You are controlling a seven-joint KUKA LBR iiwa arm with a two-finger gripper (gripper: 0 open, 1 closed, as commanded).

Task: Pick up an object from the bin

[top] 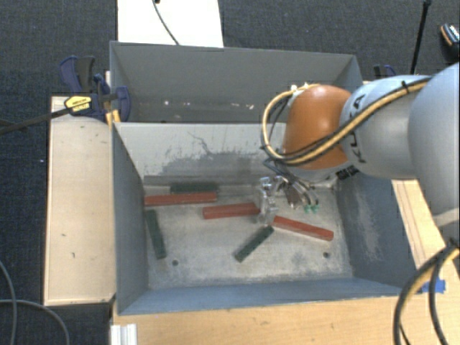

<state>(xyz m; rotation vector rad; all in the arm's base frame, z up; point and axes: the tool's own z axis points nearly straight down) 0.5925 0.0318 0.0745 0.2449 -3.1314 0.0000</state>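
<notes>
The short red rectangular bar (228, 210) is lying flat mid-floor in the grey metal bin (129, 214). From the left I am seeing a dark green bar (154, 234) near the left wall, a long red bar (180, 200) with a second green bar (192, 188) just behind it, then my short red bar. The gripper (268, 205) is hanging at its right end, above a tilted green bar (253, 244). A slanted red bar (302, 228) is lying rightmost. I cannot tell whether the claw is apart or together.
</notes>
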